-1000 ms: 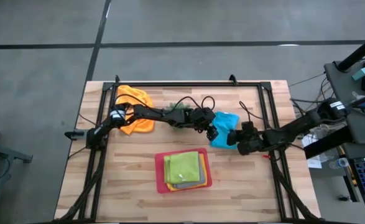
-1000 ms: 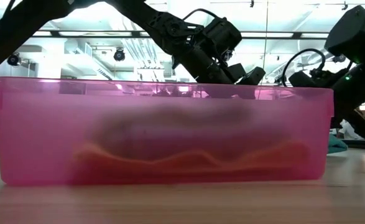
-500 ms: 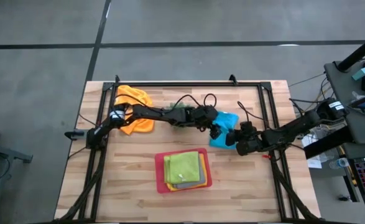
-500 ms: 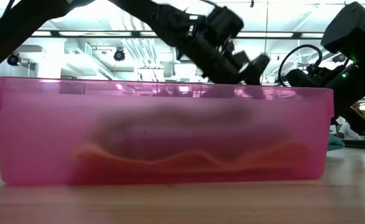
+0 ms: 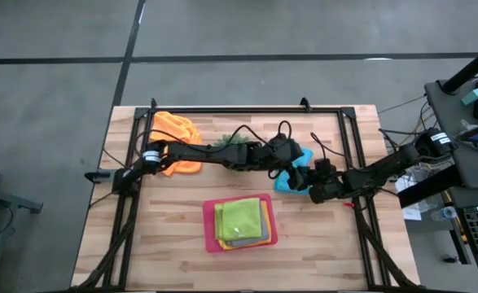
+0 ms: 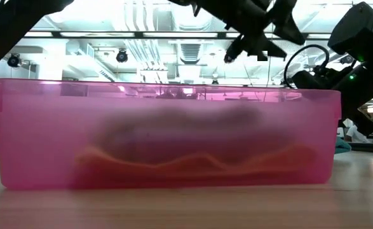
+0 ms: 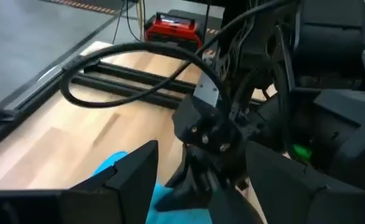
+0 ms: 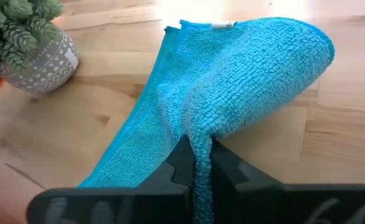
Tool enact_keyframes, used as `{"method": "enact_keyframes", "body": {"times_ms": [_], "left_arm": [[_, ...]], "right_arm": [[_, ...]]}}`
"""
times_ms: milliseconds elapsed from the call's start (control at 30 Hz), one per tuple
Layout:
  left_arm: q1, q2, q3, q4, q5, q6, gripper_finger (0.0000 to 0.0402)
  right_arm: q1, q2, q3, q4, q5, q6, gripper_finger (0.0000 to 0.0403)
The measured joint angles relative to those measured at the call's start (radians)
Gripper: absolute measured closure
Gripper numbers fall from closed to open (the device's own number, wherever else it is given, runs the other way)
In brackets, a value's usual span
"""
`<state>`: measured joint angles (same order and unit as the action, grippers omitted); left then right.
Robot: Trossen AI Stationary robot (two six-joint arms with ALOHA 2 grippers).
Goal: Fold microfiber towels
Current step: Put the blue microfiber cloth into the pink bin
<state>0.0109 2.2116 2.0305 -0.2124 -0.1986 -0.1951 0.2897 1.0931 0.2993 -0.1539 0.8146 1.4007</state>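
Observation:
A light blue towel point(image 8: 244, 68) lies bunched on the wood, right of centre point(image 5: 284, 181). My right gripper point(image 8: 198, 158) is shut on it, at its right side point(image 5: 304, 185). My left gripper point(image 5: 297, 165) hangs open above the towel and touches nothing; in the low view it is high over the tray point(image 6: 262, 35). A crumpled orange towel point(image 5: 177, 130) lies at the far left, partly under my left arm. A lime green towel point(image 5: 240, 218) tops a folded stack in the pink tray point(image 5: 208, 224). My right gripper pinches a raised fold of the blue towel point(image 8: 199, 140) between its two fingers. The fingers slant down from the table's right side. The cloth rises to a ridge at the fingers, and most of the rest is bunched in a rounded heap beyond them.
A small spiky plant in a grey pot point(image 8: 27, 37) stands just left of the blue towel, mostly hidden under my left arm in the high view. Black frame rails point(image 5: 247, 110) run along the table's far, left and right sides. Bare wood lies left of the tray.
My left gripper has risen well above the table and gone a little toward the right edge, over the blue towel. It has also rolled somewhat and has stayed open. My right gripper has kept still, shut on the towel.

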Motion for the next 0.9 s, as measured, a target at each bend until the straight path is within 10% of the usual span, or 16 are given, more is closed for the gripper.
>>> {"method": "enact_keyframes", "body": {"times_ms": [500,900], "left_arm": [[-0.019,0.002,-0.129,-0.183,0.009,-0.07,0.0192],[-0.034,0.002,-0.206,-0.135,0.016,-0.242,0.0192]], "right_arm": [[0.074,-0.059,0.035,-0.184,-0.195,0.055,0.039],[0.254,-0.012,0.2,-0.512,-0.06,0.342,0.039]]}}
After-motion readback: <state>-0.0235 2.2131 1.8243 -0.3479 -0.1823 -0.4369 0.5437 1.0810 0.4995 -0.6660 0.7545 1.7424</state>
